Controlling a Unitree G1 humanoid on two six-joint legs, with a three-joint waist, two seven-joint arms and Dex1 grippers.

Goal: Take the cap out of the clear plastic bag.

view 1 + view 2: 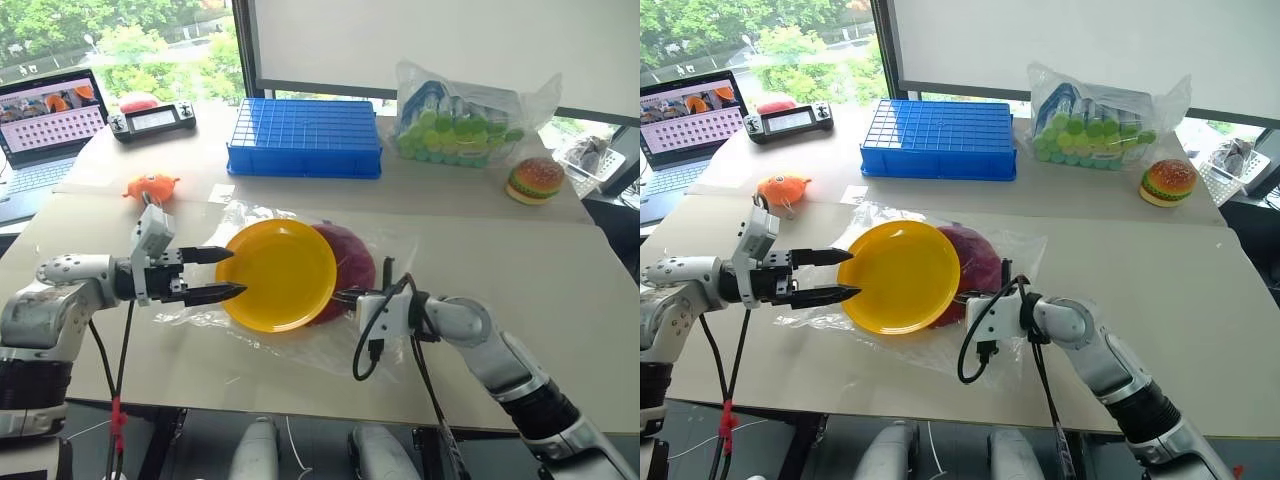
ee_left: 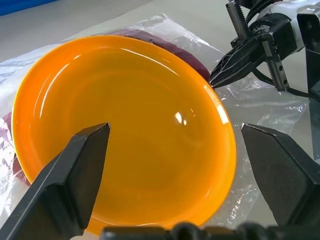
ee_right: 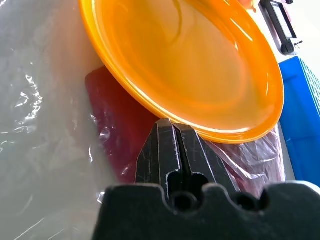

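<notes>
The dark red cap lies inside the clear plastic bag in the middle of the table. A round yellow plate rests on top and hides most of the cap. My right gripper is shut at the plate's right rim. Its tips pinch the bag's film over the cap's edge. My left gripper is open and level, its two fingers spread at the plate's left rim with nothing between them.
A blue crate, a bulging bag of green and blue items and a burger toy stand at the back. An orange toy, a controller and a laptop are back left.
</notes>
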